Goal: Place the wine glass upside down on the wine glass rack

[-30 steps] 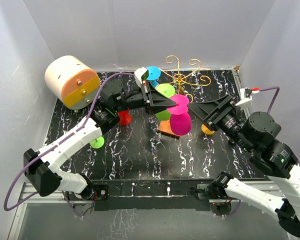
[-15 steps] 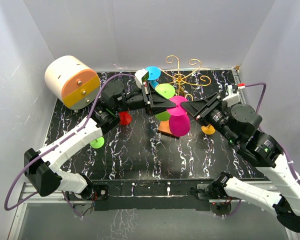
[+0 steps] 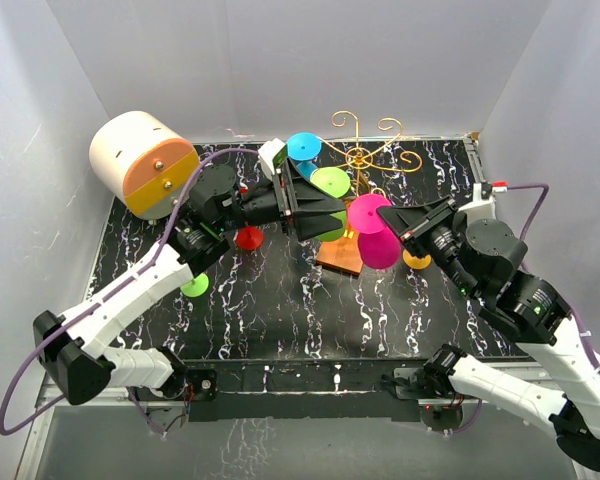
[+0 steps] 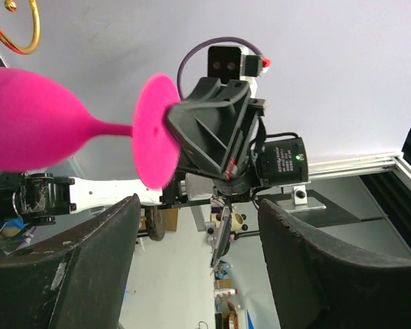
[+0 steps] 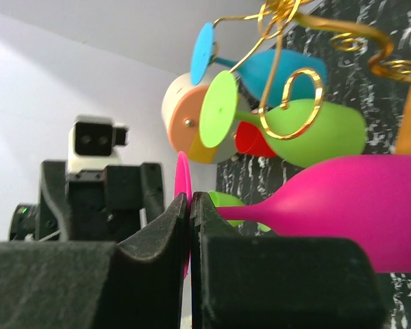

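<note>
The wine glass (image 3: 380, 250) is magenta and hangs in the air beside the wine glass rack (image 3: 360, 155), a gold wire stand with curled arms. In the right wrist view my right gripper (image 5: 190, 199) is shut on the rim of the glass's flat foot (image 5: 183, 175), and the bowl (image 5: 356, 199) points right, roughly level. My left gripper (image 4: 198, 212) stands open, a little back from the foot (image 4: 154, 130), with nothing between its fingers. From above, the left gripper (image 3: 330, 213) is just left of the glass and the right gripper (image 3: 385, 216) just right of it.
A green glass (image 3: 330, 181) and a blue glass (image 3: 304, 147) hang on the rack above its orange-brown base (image 3: 338, 255). Red (image 3: 248, 237), green (image 3: 194, 285) and orange (image 3: 416, 260) glasses stand on the black marbled table. A cream-and-orange cylinder (image 3: 145, 163) sits at the back left.
My right gripper has closed on the magenta glass's foot. My left gripper has opened, let go of the glass and drawn back to the left. The glass has shifted slightly right.
</note>
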Controlling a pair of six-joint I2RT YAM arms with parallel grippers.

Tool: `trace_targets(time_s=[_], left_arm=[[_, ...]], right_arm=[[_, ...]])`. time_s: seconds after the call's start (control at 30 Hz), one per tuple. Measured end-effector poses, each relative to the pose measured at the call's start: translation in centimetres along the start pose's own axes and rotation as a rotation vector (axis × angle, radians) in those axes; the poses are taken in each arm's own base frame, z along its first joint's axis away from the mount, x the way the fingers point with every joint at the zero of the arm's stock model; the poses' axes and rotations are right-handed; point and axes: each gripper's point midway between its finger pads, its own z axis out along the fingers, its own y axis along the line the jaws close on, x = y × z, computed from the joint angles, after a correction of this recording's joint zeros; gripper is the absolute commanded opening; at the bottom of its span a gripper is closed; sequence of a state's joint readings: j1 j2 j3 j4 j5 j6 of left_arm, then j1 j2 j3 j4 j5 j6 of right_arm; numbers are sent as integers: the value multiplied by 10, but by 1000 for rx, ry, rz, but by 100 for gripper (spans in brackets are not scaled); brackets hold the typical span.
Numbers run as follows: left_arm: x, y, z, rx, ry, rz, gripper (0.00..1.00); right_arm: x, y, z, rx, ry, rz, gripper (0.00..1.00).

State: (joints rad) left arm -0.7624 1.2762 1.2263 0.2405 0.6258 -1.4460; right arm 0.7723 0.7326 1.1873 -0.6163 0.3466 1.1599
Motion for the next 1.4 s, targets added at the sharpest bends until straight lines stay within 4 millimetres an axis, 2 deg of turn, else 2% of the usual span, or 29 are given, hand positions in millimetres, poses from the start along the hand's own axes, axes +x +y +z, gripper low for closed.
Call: trace_targets(time_s=[0.17,0.3,0.6,0.97,1.4], left_arm=[[2,-7,-14,-15,-42,43,69],[-5,3,-22,-74,-94,70,70],[-21,31,-30,-188,-157,80,71],[-28,31,-40,-204,-185,89,71],[-31,31,-45,-209,-200,91,71]], right_arm=[[-19,-16,-4,65,-102,-8,0],[-35,-21,-5,91,-185,-32,0],[-54,-31,24,173,-338,-138,0],[-49,-28,62,172,-385,-184,0],[-48,-28,68,144,-413,-139,0]])
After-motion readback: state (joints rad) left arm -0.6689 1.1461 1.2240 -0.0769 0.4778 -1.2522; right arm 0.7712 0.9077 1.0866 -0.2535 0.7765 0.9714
